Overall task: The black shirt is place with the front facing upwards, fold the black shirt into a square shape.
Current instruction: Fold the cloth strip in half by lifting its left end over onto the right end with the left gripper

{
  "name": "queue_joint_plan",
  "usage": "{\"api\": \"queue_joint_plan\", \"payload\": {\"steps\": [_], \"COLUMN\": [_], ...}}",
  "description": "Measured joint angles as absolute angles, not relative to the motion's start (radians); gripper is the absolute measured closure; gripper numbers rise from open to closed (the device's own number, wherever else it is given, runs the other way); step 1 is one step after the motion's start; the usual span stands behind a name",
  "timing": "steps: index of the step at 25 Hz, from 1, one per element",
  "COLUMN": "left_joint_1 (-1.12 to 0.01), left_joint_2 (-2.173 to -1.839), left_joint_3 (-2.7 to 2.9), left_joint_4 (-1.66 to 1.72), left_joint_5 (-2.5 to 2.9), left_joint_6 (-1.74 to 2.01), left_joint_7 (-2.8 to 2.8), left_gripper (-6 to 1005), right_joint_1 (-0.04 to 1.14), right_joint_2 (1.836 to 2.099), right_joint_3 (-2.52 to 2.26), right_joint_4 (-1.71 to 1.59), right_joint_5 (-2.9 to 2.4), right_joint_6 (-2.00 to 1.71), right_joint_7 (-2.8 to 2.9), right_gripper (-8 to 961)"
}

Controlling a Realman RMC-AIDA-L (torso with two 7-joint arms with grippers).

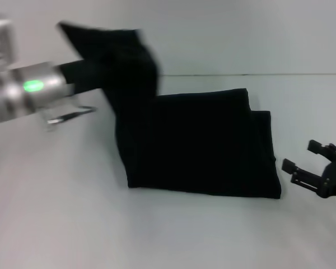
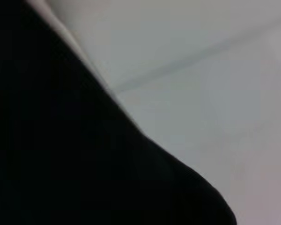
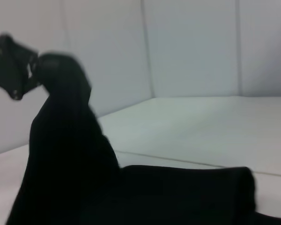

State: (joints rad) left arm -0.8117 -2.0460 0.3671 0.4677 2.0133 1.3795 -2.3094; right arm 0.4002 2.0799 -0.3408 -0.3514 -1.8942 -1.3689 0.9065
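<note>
Fingers of left gripper (image 3: 35, 70) clenching a lifted end of the black shirt (image 1: 201, 145) at 11 o'clock; rest lying folded mid-table (image 1: 157, 235). Right gripper (image 1: 305, 159) released, idling at 3 o'clock, just off the shirt's edge

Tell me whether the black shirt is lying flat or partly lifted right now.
Partly lifted. The left gripper holds one end of the black shirt up off the table; the rest lies folded flat.
</note>
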Motion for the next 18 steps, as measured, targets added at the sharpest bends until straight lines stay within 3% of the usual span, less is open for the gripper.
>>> {"api": "queue_joint_plan", "payload": {"steps": [4, 6, 10, 18], "left_joint_1": [-0.915, -0.944, -1.003, -0.961], "left_joint_2": [-2.142, -2.169, -2.175, -2.178], "left_joint_3": [0.508, 0.59, 0.672, 0.667], "left_joint_4": [0.46, 0.42, 0.214, 0.068], "left_joint_5": [2.011, 1.993, 1.933, 1.837], "left_joint_6": [1.307, 1.25, 1.146, 1.06], "left_joint_7": [-2.277, -2.254, -2.146, -2.014], "left_gripper": [973, 972, 972, 973], "right_joint_1": [0.373, 0.368, 0.366, 0.4], "right_joint_2": [2.08, 2.081, 2.084, 2.091], "right_joint_3": [-0.323, -0.321, -0.317, -0.314], "right_joint_4": [-0.351, -0.351, -0.349, -0.327], "right_joint_5": [-1.894, -1.895, -1.898, -1.895], "right_joint_6": [-1.369, -1.37, -1.37, -1.29], "right_joint_7": [0.907, 0.907, 0.906, 0.895], "right_gripper": [9, 9, 9, 9]}}
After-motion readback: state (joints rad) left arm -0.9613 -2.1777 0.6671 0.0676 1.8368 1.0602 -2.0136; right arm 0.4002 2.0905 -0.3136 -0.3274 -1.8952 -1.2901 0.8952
